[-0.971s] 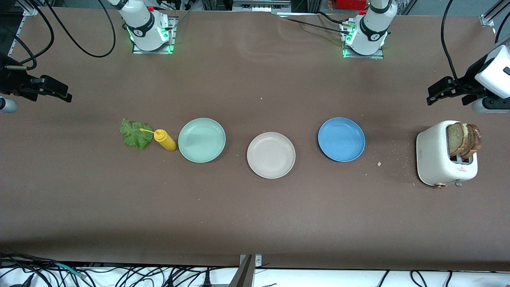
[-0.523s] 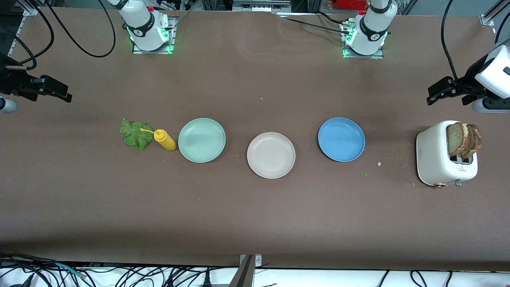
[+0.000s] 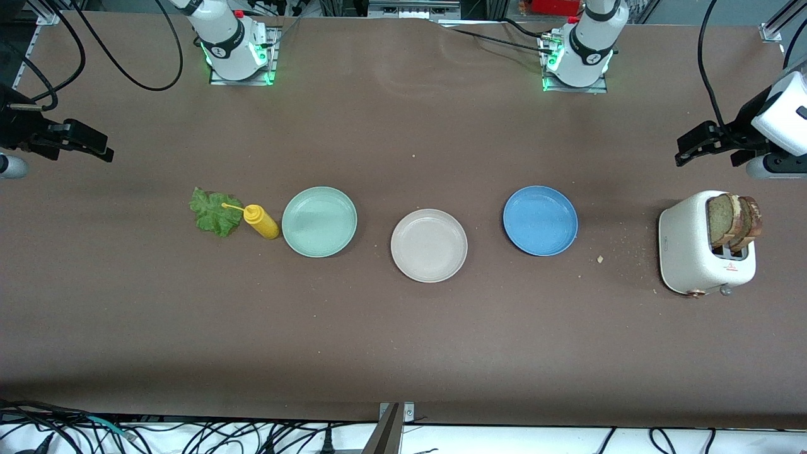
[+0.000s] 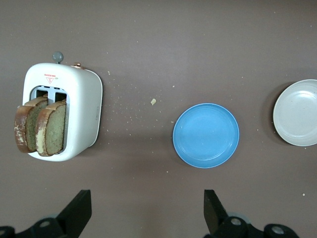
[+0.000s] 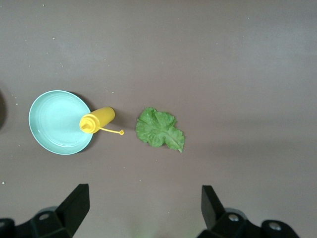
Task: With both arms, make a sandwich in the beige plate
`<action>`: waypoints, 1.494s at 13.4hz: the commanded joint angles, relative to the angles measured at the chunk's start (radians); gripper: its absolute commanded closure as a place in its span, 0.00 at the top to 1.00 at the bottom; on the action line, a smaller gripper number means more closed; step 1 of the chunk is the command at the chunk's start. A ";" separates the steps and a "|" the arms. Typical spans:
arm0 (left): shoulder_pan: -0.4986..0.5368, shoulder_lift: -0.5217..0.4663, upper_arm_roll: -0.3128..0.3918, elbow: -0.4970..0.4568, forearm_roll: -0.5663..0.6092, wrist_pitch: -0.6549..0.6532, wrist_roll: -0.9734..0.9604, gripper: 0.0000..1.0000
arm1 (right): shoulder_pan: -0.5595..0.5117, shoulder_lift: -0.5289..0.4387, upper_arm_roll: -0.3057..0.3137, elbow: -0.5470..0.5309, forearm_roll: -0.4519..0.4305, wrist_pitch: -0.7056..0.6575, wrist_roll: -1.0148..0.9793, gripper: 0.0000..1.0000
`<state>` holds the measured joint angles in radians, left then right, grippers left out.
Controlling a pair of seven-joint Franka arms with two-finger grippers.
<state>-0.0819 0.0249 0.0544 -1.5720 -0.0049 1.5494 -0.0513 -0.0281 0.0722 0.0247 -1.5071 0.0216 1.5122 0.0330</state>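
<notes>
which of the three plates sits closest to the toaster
The blue plate: it lies toward the left arm's end, beside the toaster; the beige plate and mint-green plate lie farther along.

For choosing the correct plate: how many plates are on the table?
3, in a row. The mint-green plate lies beside the yellow bottle, the beige plate in the middle, slightly nearer the front camera, and the blue plate toward the toaster. None looks hidden.

My two glossy white arms (image 3: 583, 47) rise from bases on metal plates, each ringed by a black joint band and lit with green lights, with a small red button beside them. Black cables (image 3: 709, 69) loop down to my matte black two-finger grippers (image 3: 684, 154), whose wedge-shaped fingers (image 4: 79, 210) carry round silver screw heads.
</notes>
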 commanded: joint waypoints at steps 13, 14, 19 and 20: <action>0.013 0.010 -0.005 0.006 0.003 -0.012 0.015 1.00 | -0.013 -0.003 0.006 0.002 -0.005 -0.007 -0.015 1.00; 0.013 0.012 -0.004 0.004 0.003 -0.012 0.015 1.00 | -0.013 -0.003 0.006 -0.001 -0.005 -0.007 -0.015 1.00; 0.013 0.018 -0.005 -0.022 0.083 0.015 0.018 1.00 | -0.013 -0.003 0.006 -0.001 -0.005 -0.007 -0.015 1.00; 0.013 0.023 -0.005 -0.031 0.083 0.027 0.019 1.00 | -0.013 -0.003 0.006 -0.001 -0.005 -0.007 -0.015 1.00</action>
<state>-0.0773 0.0445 0.0570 -1.5837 0.0492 1.5527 -0.0505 -0.0309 0.0724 0.0245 -1.5071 0.0216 1.5122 0.0330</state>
